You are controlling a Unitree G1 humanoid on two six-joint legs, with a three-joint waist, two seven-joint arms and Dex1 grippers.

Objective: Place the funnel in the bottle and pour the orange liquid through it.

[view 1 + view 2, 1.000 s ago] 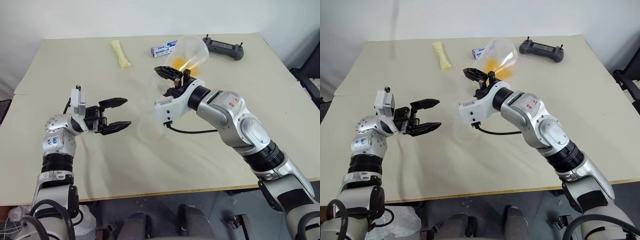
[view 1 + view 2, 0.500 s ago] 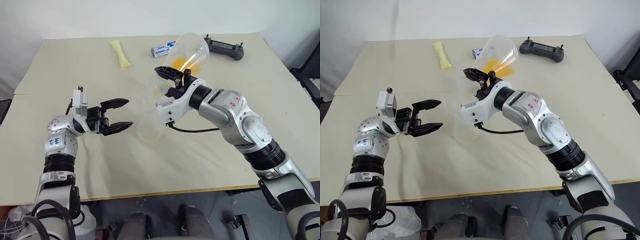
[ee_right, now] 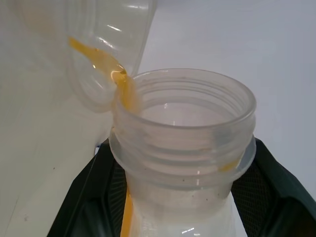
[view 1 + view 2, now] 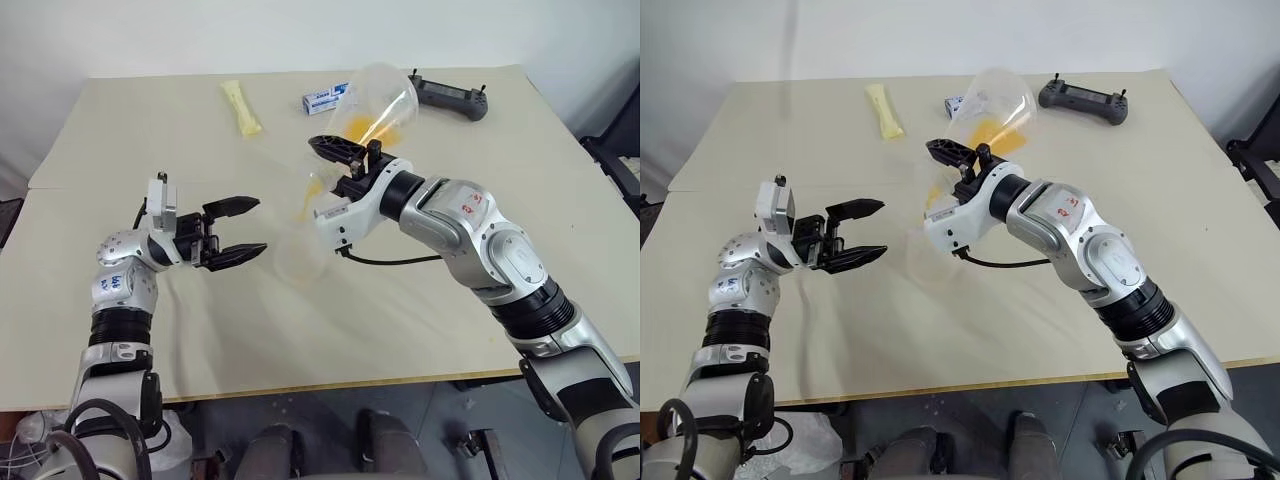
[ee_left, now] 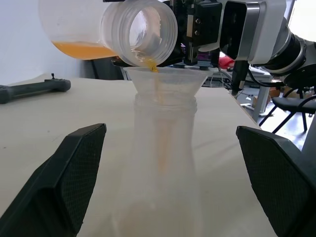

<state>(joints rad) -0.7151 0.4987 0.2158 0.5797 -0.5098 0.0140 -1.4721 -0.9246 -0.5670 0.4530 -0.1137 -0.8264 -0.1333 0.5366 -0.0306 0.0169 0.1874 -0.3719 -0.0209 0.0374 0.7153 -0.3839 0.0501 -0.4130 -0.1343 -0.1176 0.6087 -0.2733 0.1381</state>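
Bright orange liquid (image 5: 79, 49) streams from a tilted clear flask (image 5: 106, 27) into the small clear plastic funnel (image 5: 165, 81) seated in the clear conical bottle (image 5: 163, 163) mid-table. The right gripper (image 4: 345, 160) clamps the flask's neck. At nine o'clock, the left gripper (image 4: 235, 232) gapes wide, empty.

Beige table (image 4: 120, 130) against a plain white wall (image 4: 250, 30)

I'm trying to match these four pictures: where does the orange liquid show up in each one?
Left eye view: orange liquid pooled in the tilted clear jar, upper middle.
Right eye view: same pool, upper middle.
Left wrist view: pool in the jar, dribbling into the funnel.
Right wrist view: stream at the jar's lip.
Shared landmark: the jar.
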